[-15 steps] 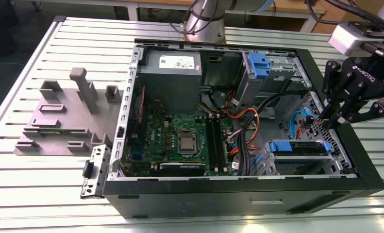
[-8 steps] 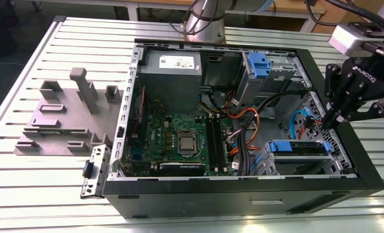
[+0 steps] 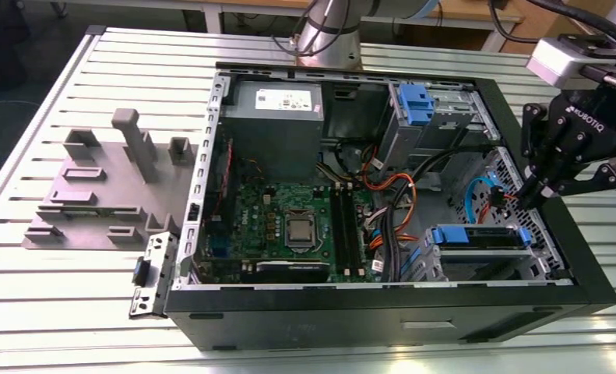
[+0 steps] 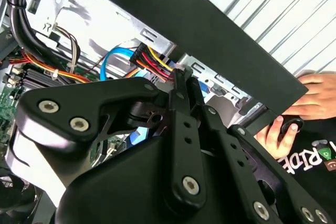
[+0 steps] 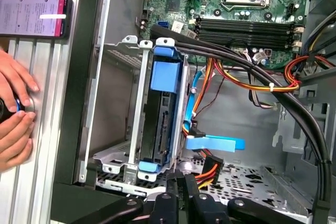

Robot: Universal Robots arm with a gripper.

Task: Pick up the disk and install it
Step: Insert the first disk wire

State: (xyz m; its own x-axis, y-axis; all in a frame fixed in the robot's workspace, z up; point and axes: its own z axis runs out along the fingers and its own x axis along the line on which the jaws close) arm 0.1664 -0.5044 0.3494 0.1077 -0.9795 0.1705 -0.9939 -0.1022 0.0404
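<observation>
In the drive cage at the case's five o'clock corner, the disk (image 3: 481, 236) sits slotted in its blue carrier; at its two o'clock, the gripper (image 3: 529, 195) hangs clenched on the power connector (image 5: 206, 167).

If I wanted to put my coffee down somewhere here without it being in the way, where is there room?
The slatted table is bare in front of the grey fixture block, at the exterior view's left of the computer case. Inside the case it is crowded: motherboard, cable bundles, drive cage. The gripper hangs over the case's right wall.
</observation>
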